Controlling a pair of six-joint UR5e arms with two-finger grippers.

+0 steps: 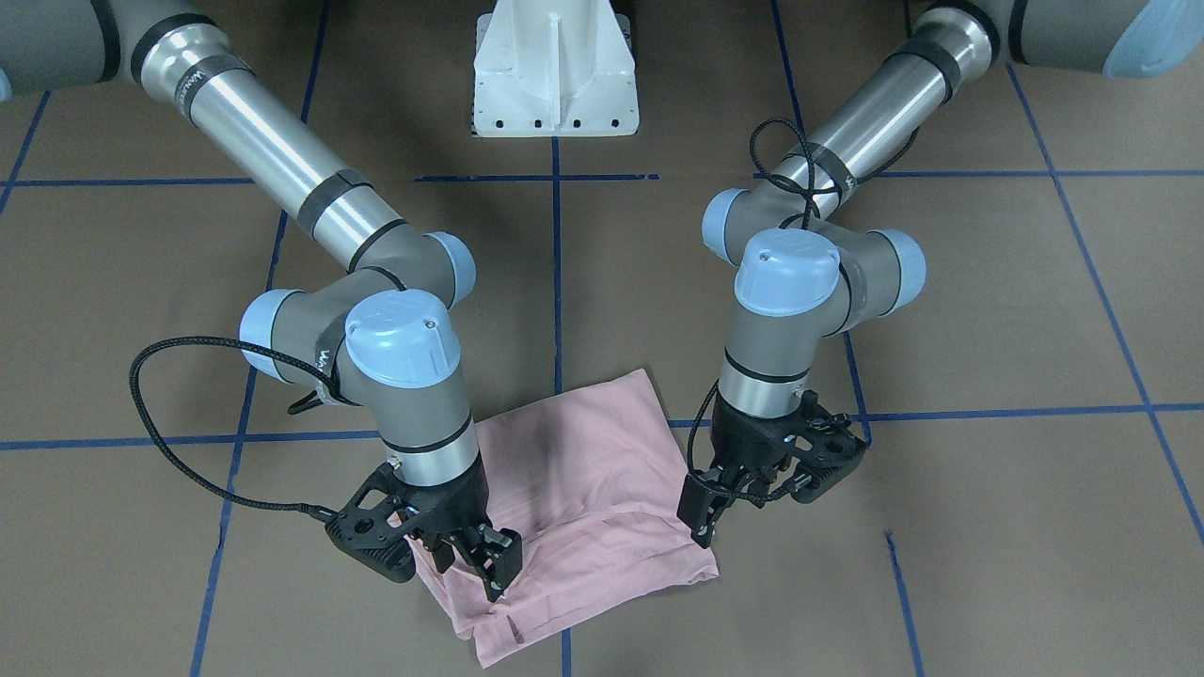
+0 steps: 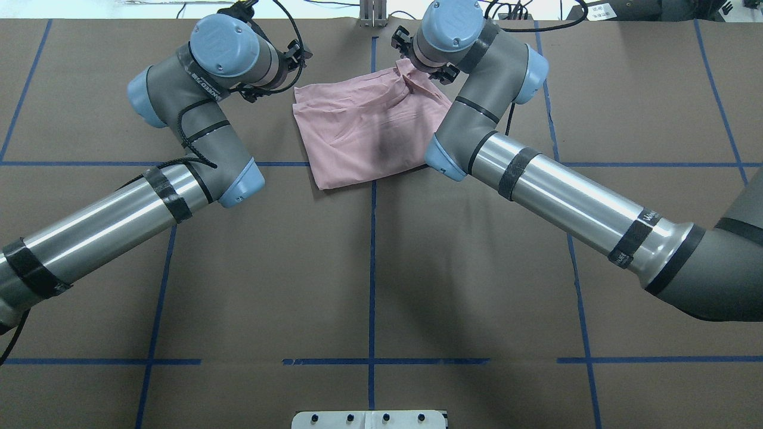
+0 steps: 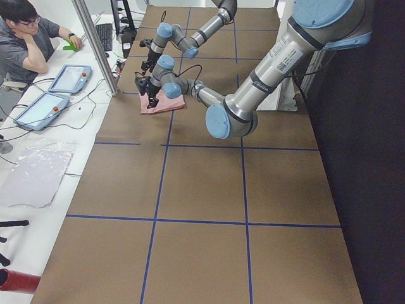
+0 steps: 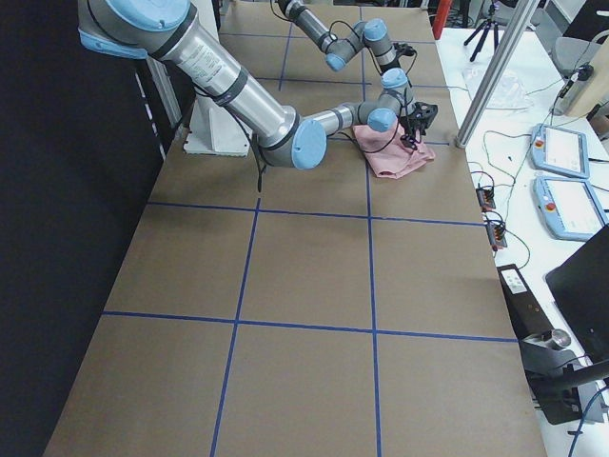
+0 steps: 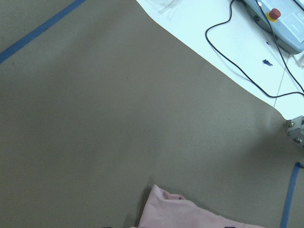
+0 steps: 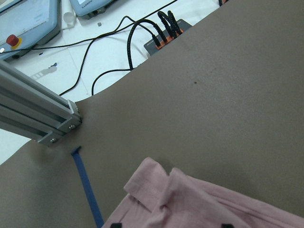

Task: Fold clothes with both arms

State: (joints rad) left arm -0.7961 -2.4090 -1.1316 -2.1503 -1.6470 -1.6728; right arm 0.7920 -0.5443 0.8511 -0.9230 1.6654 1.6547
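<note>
Brown paper crossed with blue tape lines covers the table (image 1: 988,310). Seen from the operators' side, the black 2-finger right gripper (image 1: 470,569) stands on the left over a rumpled corner of the folded pale pink T-shirt (image 1: 583,451), its fingers parted (nothing pinched, as far as I can see). The shirt lies between the 2 grippers. The left gripper (image 1: 760,512) is spread wide, with 1 finger at the cloth's edge.

I count one pink T-shirt (image 1: 583,461) on one desk (image 1: 988,310). I have two arms, my left arm (image 2: 107,229) and my right arm (image 2: 566,196), with two fingers (image 1: 704,515) on each. There is one white pedestal (image 1: 555,66), one person (image 3: 25,44) and two pendants (image 3: 66,77).
</note>
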